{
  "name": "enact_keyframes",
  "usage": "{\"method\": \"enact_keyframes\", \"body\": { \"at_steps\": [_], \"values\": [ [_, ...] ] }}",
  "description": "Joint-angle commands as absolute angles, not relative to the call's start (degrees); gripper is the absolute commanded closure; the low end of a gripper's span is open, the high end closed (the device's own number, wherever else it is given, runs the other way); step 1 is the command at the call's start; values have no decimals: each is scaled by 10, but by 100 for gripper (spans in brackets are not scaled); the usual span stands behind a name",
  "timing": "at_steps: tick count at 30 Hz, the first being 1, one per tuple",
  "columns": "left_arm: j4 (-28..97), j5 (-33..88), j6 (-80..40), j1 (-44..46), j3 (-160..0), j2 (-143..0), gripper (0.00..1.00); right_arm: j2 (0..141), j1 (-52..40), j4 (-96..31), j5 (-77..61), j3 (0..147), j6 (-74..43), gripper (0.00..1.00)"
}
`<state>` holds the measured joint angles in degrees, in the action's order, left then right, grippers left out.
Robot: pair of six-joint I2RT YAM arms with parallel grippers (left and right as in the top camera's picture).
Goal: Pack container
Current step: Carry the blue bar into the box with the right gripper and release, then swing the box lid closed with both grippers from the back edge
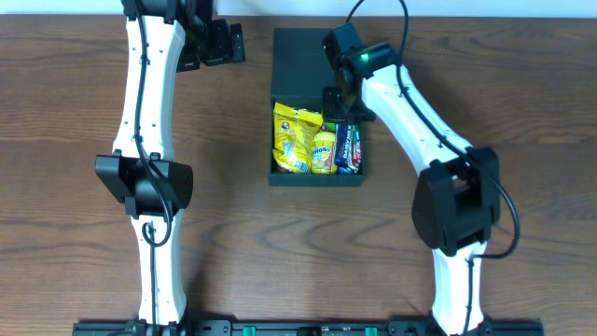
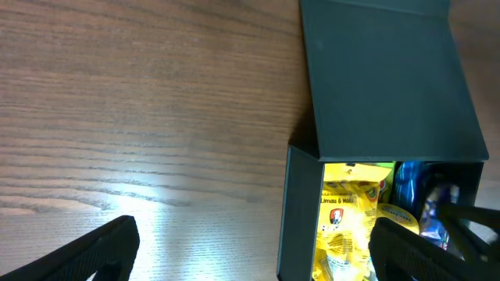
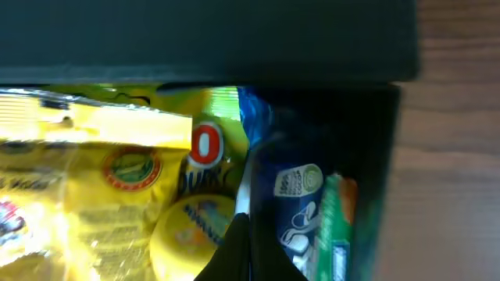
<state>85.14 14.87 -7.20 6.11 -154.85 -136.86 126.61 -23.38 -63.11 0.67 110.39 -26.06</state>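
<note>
The dark teal container (image 1: 315, 181) sits at the table's middle back, and its flap lid (image 1: 300, 58) lies open toward the far side. Inside are a yellow snack bag (image 1: 291, 140), a round yellow packet (image 1: 324, 151), a blue packet (image 1: 343, 147) and a green one (image 1: 356, 149). My right gripper (image 1: 340, 103) is shut, with its tips together (image 3: 248, 226) just above the round yellow packet (image 3: 187, 230) and the blue packet (image 3: 301, 211). My left gripper (image 1: 229, 42) is open and empty, left of the lid. Its fingers (image 2: 250, 254) hang high above the table.
Bare brown wood table (image 1: 75, 112) lies on both sides of the container. Both arm bases stand at the near edge. The right arm (image 1: 420, 121) reaches diagonally over the table to the right of the box.
</note>
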Motion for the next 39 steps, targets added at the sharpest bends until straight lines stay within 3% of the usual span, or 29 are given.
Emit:
{"method": "enact_keyframes", "body": {
  "at_steps": [1,14,15,17,18,19,20,27,39],
  "values": [
    [855,150,-64,60,-1550,-1351,5,1288,-238,-633,24,1098,-245,97],
    [823,185,-64,60,-1550,-1351,5,1200,-213,-603,13,1121,-190,99],
    [815,185,-64,60,-1550,-1351,0,1189,-199,-594,10,1121,-190,99],
    [802,181,-64,60,-1550,-1353,32,1184,-174,-584,10,1121,-190,99],
    [794,177,-64,60,-1550,-1355,69,1184,-154,-582,-2,1121,-190,99],
    [784,176,-64,60,-1550,-1358,89,1187,-134,-581,-24,1119,-190,99],
    [776,176,-64,60,-1550,-1364,94,1191,-114,-578,-50,1117,-190,99],
    [750,251,-125,60,-1550,-1459,94,1258,-18,-549,-192,1115,-196,99],
    [717,422,-224,56,-1550,-1605,95,1377,-11,-474,-377,1115,-187,99]
  ]
}}
